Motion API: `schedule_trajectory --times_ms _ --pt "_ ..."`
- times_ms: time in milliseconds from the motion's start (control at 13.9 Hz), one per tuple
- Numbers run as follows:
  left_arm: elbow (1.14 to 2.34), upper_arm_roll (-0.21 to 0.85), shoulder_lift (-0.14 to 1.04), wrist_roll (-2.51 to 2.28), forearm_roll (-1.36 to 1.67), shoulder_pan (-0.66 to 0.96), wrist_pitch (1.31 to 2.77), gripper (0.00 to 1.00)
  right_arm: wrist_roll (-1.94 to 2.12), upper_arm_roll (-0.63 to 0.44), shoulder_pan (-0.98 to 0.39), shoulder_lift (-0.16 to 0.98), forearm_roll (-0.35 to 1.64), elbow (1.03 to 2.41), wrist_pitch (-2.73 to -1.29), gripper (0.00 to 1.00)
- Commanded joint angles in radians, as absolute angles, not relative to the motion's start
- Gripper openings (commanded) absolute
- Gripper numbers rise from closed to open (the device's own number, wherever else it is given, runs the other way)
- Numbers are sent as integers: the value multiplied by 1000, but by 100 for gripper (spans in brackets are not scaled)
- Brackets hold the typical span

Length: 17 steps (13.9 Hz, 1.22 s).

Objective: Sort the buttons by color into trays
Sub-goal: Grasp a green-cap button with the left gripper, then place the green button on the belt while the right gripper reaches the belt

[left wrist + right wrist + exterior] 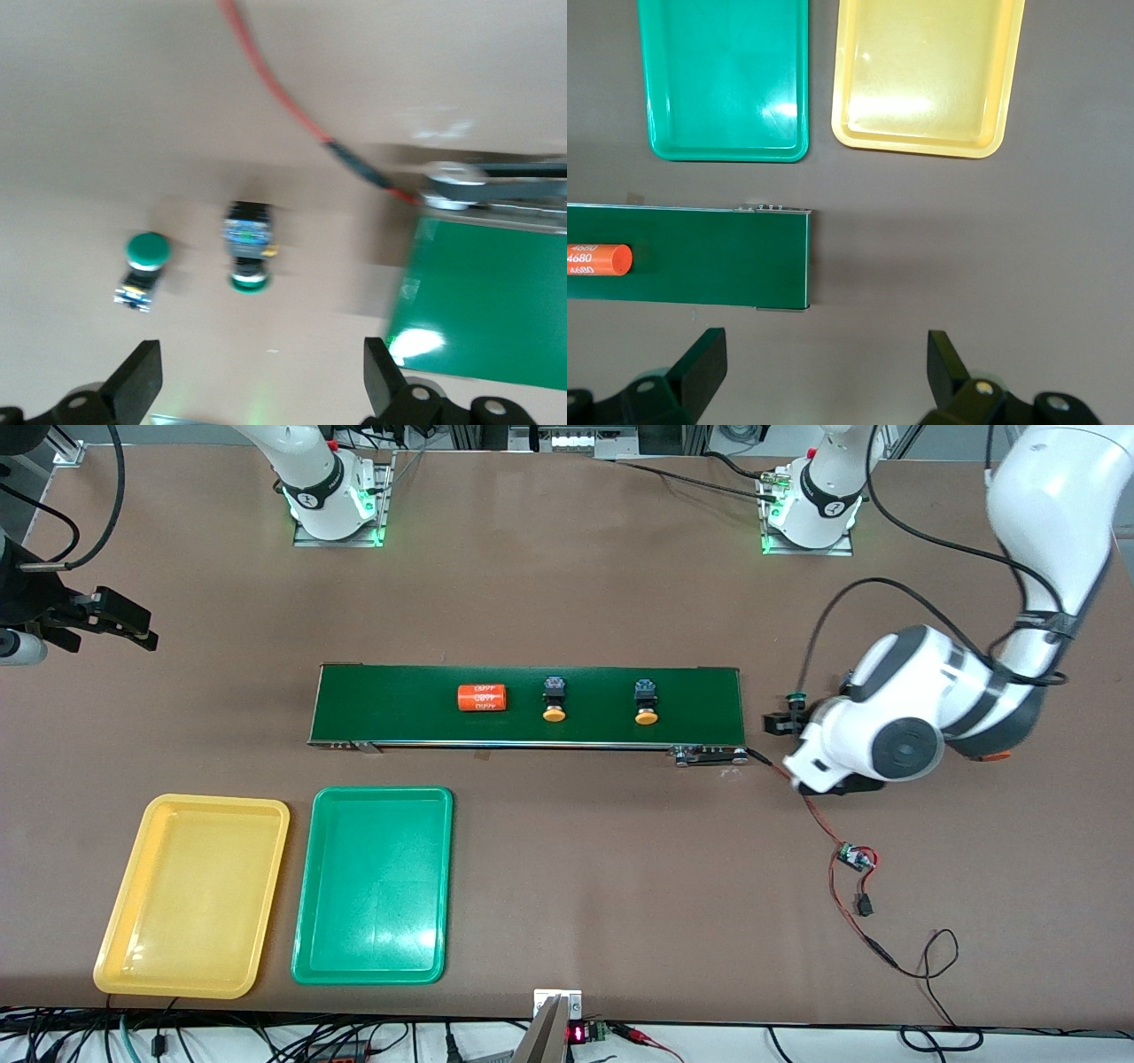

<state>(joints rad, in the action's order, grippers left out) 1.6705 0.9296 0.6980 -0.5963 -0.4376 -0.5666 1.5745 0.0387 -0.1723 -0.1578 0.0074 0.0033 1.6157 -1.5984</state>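
Brown surface (567, 558) carries a long dark-green conveyor belt (399, 691) across its middle. On the belt lie an orange cylinder with white print (481, 698) and two small push-button switches with black-and-blue bodies and yellow-orange caps (554, 698) (646, 701), each well apart from the next and lying inside the belt's edges.

Nearer the front camera, toward the right arm's end, sit two shallow rectangular plastic trays with rounded corners — the yellow tray (115, 948) and the green tray (306, 948) — side by side, a narrow strip of surface between their rims. Both hold nothing.

Two more switches with dark green caps (145, 266) (249, 243) rest on the bare surface just off the belt's end at the left arm's side, apart from each other, near a red wire (275, 88). The left hand (261, 385) hangs over them, fingers spread wide, gripping nothing.

The right hand (824, 376) waits with fingers wide apart and empty, over bare surface off the belt's other end — open room lies between that end and the trays.
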Motion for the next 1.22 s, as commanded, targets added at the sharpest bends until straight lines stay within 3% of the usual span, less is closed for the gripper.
schedule_trajectory --times_ms 0,360,576,648,720,792,937,1153 --pt "1790 945 684 -586 -527 -600 1627 100 32 -169 -129 18 25 1591 -1594 100" --pt "2014 942 690 -589 -587 -693 1942 100 40 -169 -127 17 28 1583 -1585 100" --pt "2108 887 707 -601 -647 -719 2112 99 48 -169 -127 15 22 1583 -1578 100" --pt "2111 882 709 -601 -647 -716 2115 82 52 -170 -126 8 18 1583 -1572 100" --pt "2111 882 707 -601 -647 -715 2111 51 60 -182 -115 8 23 1583 -1565 100" --pt "2111 884 707 -601 -647 -713 2108 40 64 -184 -114 14 28 1583 -1562 100" --pt "2102 890 703 -603 -647 -713 2094 25 55 -183 -118 20 22 1586 -1554 100" --pt "2011 975 698 -603 -631 -715 1961 22 44 -178 -126 46 29 1583 -1583 100"
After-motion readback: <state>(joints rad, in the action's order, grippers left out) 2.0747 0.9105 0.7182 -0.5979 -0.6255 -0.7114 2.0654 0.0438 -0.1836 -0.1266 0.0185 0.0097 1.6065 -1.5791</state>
